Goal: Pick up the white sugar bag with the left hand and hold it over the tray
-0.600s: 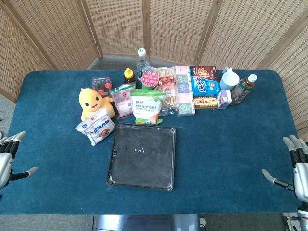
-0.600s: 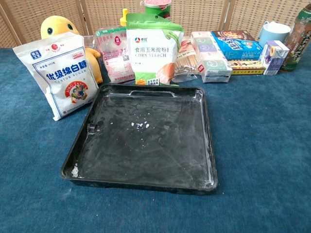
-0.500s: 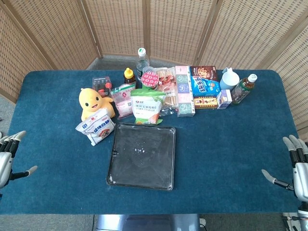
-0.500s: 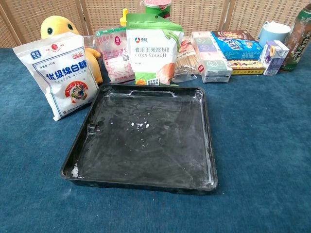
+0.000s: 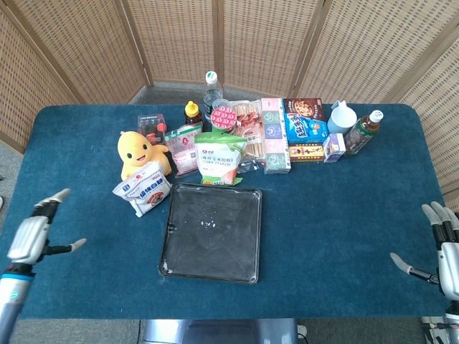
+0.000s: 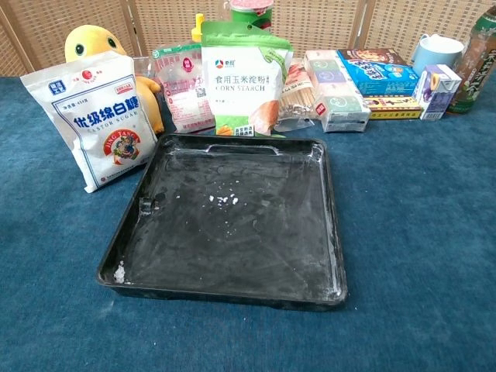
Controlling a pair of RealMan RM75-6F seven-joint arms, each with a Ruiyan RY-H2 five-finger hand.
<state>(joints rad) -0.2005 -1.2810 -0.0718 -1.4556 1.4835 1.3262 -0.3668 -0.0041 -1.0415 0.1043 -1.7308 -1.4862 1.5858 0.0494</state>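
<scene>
Sitting beside white sugar bag (image 6: 97,124), black tray (image 6: 147,208) with white specks.

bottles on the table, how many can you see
3. A clear water bottle stands at the back, a small honey bottle just left of it, and a green tea bottle at the right end of the row. The packed groceries may hide others.

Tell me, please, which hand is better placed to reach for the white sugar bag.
The left hand. It hovers open on the same side of the tray as the sugar bag. The right hand sits at the far edge, with the tray between.
</scene>
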